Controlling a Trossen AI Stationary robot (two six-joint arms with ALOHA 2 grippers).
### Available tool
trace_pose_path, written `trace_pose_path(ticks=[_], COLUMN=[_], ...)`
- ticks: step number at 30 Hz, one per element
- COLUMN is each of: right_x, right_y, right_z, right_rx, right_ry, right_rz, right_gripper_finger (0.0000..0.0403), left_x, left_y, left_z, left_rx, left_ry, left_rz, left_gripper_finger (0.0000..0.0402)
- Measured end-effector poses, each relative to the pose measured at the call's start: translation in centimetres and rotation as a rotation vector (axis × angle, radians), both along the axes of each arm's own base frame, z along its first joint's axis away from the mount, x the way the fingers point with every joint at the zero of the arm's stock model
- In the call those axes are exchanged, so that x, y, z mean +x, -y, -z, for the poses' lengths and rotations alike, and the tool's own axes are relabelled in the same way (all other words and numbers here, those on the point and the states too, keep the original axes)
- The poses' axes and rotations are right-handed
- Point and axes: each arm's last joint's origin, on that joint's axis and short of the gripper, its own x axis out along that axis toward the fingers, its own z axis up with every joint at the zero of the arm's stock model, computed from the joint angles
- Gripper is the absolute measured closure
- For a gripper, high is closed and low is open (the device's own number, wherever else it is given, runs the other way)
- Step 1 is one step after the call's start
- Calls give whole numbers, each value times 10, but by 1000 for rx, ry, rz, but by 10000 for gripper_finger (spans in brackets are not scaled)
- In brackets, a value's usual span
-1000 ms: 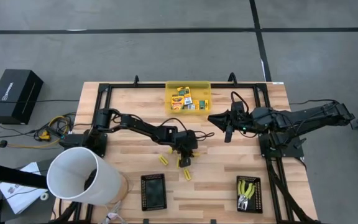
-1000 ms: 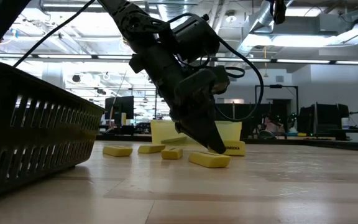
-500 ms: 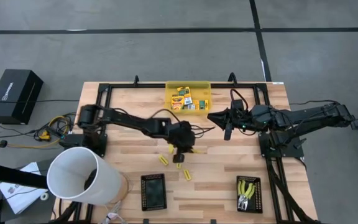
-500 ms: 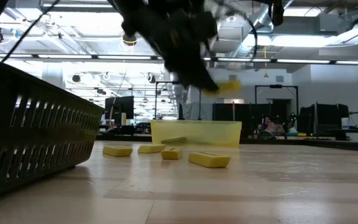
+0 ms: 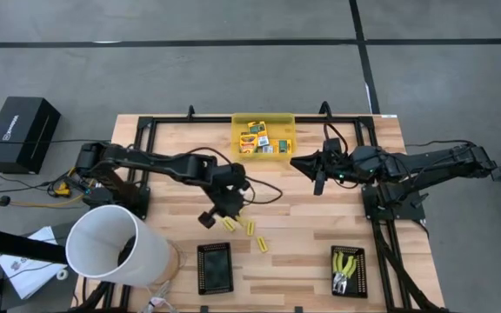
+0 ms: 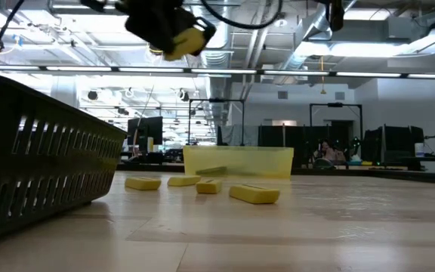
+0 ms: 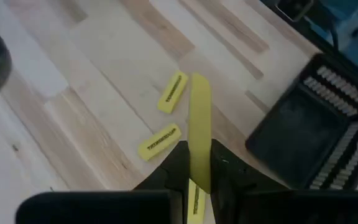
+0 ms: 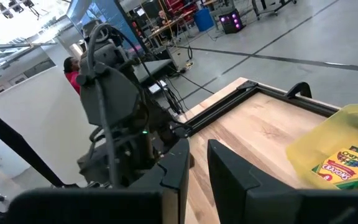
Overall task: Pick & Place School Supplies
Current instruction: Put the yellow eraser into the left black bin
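The translucent yellow rectangular bin (image 5: 263,135) sits at the table's far edge, mid-width, with flat printed boxes (image 5: 256,137) inside. Four short yellow sticks (image 5: 250,228) lie near the table's middle. Two black rectangular trays occupy the near edge: the left tray (image 5: 215,265) and the right tray (image 5: 348,270), which holds the metal hand tools (image 5: 346,263).

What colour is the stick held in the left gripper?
Yellow. The stick pinched in the left gripper shows best in the left wrist view.
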Motion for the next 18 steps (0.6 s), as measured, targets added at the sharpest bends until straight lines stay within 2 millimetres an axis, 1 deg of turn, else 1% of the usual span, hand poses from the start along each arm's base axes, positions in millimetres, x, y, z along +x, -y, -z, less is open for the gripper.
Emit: trace_pose_path(ticks=[2, 5, 8, 10, 14, 18], right_x=[0, 2, 2, 2, 2, 2], right_y=[0, 0, 0, 0, 0, 0], right_z=[-1, -1, 0, 0, 0, 0], right_rx=[2, 3, 15, 18, 26, 31], right_ry=[14, 15, 12, 14, 12, 14], right_rz=[0, 1, 5, 7, 8, 9], right_gripper_finger=[351, 351, 351, 351, 351, 351], left_x=[-6, -11, -15, -20, -28, -33], left_y=[4, 12, 24, 34, 57, 76], left_z=[2, 5, 10, 17, 27, 34], left_rx=[7, -27, -56, -78, -80, -95], left_ry=[-18, -37, -44, -87, -101, -73], left_rz=[33, 85, 139, 182, 261, 331], left_gripper_finger=[376, 376, 376, 376, 376, 376])
